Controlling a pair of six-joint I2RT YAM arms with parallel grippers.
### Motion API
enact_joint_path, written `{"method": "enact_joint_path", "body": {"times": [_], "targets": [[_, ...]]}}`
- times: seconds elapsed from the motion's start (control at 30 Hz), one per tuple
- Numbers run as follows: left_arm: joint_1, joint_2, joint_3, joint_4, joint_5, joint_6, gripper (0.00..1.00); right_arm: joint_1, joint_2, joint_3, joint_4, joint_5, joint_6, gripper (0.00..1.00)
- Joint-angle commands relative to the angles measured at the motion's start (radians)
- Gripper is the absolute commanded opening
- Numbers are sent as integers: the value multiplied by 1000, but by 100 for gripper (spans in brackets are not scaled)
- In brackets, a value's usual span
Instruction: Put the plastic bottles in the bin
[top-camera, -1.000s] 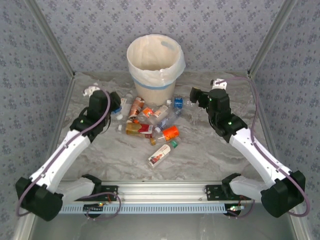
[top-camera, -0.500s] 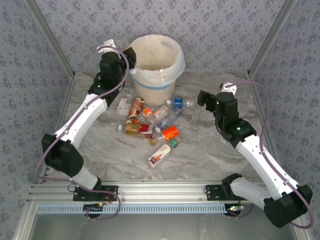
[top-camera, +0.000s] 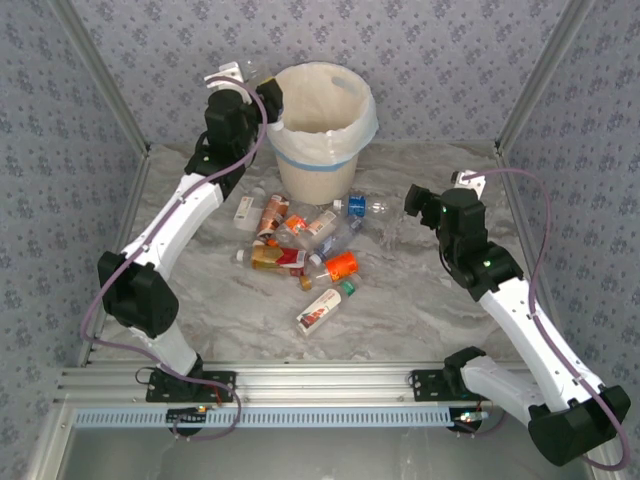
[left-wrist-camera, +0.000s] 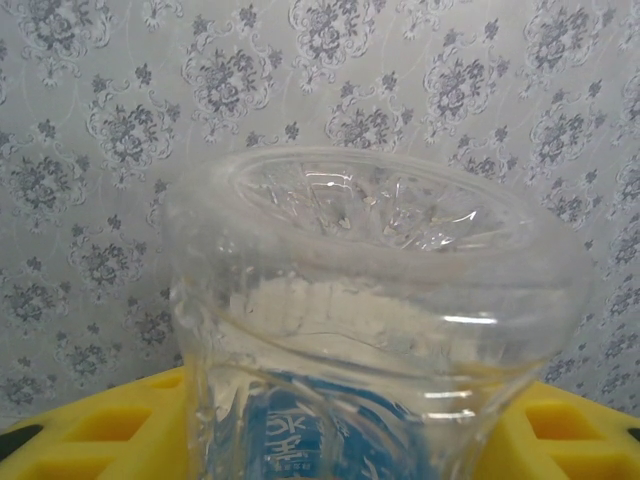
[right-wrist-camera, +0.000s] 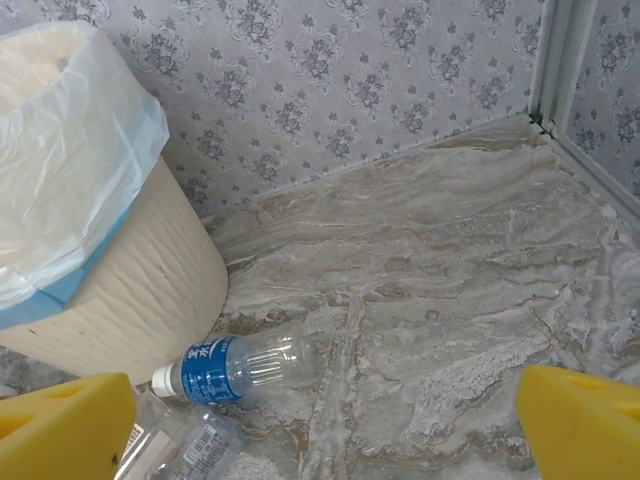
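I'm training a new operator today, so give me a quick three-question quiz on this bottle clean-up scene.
1. True or false: the left claw holds a clear bottle with blue print up by the bin rim.
2. The right claw is: A open and empty, B shut on a bottle, C shut and empty.
3. Fill in: the blue-labelled bottle lying on the table near the bin has a ____ cap.
Key: 1 true; 2 A; 3 white.

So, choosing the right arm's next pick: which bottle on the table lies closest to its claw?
The clear blue-labelled bottle, lying rightmost of them all; every other bottle sits farther left, away from the right claw.
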Motion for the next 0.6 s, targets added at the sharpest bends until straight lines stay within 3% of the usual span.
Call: {"method": "enact_joint_path", "body": {"times": [0.0,0.23,0.57], "targets": [[13,48,148,-30,48,9,48,-7,-15,-2,-22,14,22,100],[12,282,451,-359,100,11,47,-9,-21,-1,-57,12,30,100],[13,463,776,-821,125,111,53,-13,-39,-3,-98,21,28,100]]}}
